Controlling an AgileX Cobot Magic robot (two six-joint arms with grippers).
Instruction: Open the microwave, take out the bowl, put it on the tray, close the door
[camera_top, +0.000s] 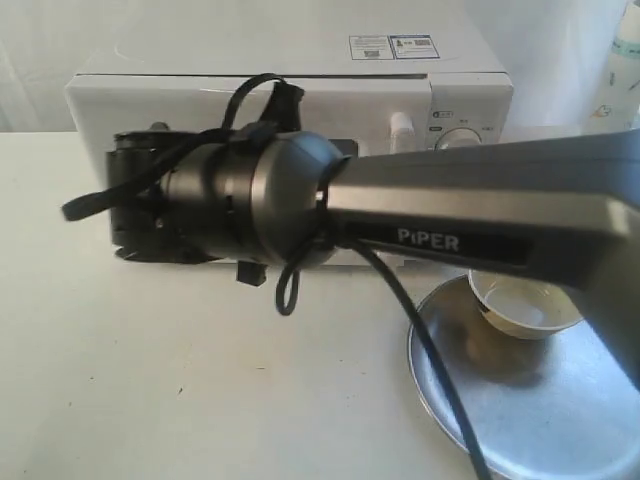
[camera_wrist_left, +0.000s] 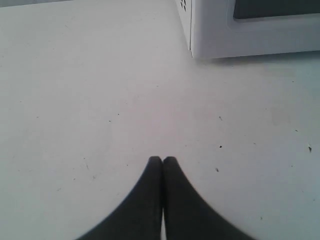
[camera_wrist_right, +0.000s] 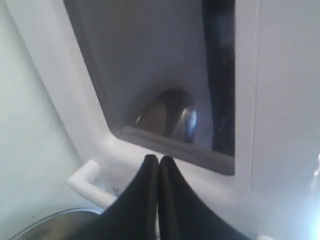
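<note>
The cream-white bowl (camera_top: 520, 305) is sitting in the silver tray (camera_top: 520, 420) on the table (camera_top: 150, 380), in front of the microwave (camera_top: 300, 60) toward its right. The retrieval therefore looks done, and closing the door seems to be the step in hand. The right arm (camera_top: 480, 200) is reaching across the oven's front. The right gripper (camera_wrist_right: 158, 159) is pointing at the door (camera_wrist_right: 250, 100) with its fingertips pinched together and holding nothing. Its tips are lying just at the white frame beside the dark window (camera_wrist_right: 150, 75), near the bar handle (camera_wrist_right: 85, 182); whether they are touching is hard to tell. The arm is hiding most of the front in the exterior view, so whether the door is fully latched cannot be judged. The left gripper (camera_wrist_left: 162, 160) is hovering over the table, likewise pinched together and empty. The next move is probably calling for a firm, square push on the frame until the door seats, then a retreat clear of the tray.
</note>
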